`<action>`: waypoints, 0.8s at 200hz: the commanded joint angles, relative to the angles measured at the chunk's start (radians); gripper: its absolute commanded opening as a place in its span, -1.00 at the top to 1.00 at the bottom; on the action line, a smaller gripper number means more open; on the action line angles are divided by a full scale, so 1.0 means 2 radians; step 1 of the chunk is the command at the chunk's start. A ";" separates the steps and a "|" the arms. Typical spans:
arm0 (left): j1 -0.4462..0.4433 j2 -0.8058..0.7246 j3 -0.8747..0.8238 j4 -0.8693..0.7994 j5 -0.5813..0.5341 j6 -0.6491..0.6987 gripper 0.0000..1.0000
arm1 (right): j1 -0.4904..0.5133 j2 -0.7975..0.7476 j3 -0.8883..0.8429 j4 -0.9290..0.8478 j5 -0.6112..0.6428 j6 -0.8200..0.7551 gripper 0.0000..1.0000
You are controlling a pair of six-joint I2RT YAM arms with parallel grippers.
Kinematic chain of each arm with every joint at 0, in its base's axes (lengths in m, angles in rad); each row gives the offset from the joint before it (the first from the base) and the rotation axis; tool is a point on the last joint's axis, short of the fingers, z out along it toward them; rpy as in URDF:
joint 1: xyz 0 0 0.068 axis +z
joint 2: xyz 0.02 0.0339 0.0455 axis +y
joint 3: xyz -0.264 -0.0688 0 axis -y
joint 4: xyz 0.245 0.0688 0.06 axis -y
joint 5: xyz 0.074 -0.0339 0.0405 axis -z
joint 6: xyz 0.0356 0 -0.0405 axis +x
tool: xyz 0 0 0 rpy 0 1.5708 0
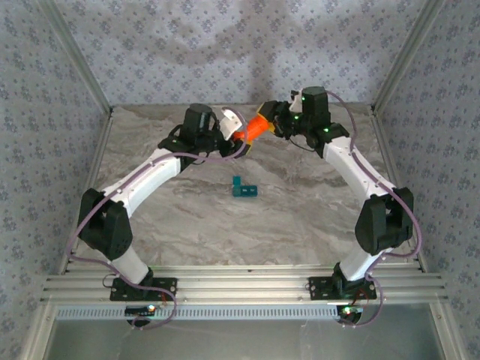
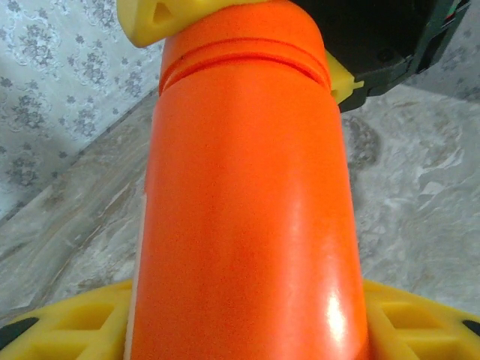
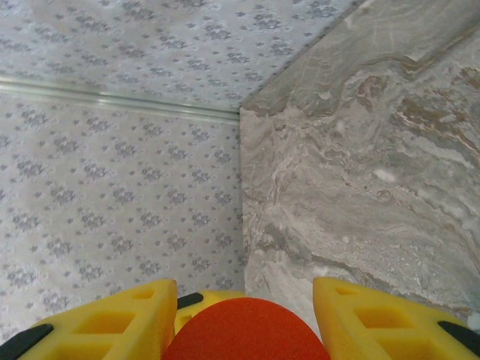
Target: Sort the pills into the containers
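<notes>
While the left gripper (image 2: 247, 330) clamps the body of the orange pill bottle (image 2: 247, 195), the right gripper (image 3: 244, 315) sits closed on its round cap (image 2: 244, 34). The bottle's long axis therefore runs straight from claw to claw, held in the air. The teal pill box (image 1: 244, 187) lies on the marble table (image 1: 300, 217), toward the arm bases, well apart from both claws and slightly nearer the left.

A small teal plastic pill box (image 1: 245, 188), a short strip of joined square compartments, lies on the grey marbled table (image 1: 300, 225) about midway between left and right and between near and far. Its left end juts toward the far side in an L outline. Whether that is a raised lid is too small to tell.
</notes>
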 commanded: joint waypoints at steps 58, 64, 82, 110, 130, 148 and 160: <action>0.004 -0.008 0.015 0.014 0.032 -0.018 1.00 | -0.017 -0.016 0.013 -0.024 -0.009 -0.026 -0.73; 0.003 -0.008 0.016 0.012 0.030 -0.016 1.00 | -0.014 -0.016 0.014 -0.025 -0.008 -0.023 -0.74; 0.001 -0.007 0.016 0.011 0.026 -0.013 1.00 | -0.007 -0.016 0.017 -0.023 -0.006 -0.014 -0.74; -0.002 -0.005 0.018 0.006 0.022 -0.010 1.00 | 0.004 -0.014 0.026 -0.025 -0.004 -0.010 -0.73; -0.003 -0.006 0.017 0.007 0.020 -0.009 1.00 | 0.008 -0.011 0.030 -0.026 -0.004 -0.008 -0.64; -0.003 -0.006 0.017 0.007 0.018 -0.009 1.00 | 0.010 -0.010 0.030 -0.027 -0.004 -0.008 -0.48; -0.003 -0.007 0.017 0.007 0.017 -0.010 1.00 | 0.010 -0.011 0.028 -0.026 -0.004 -0.009 -0.32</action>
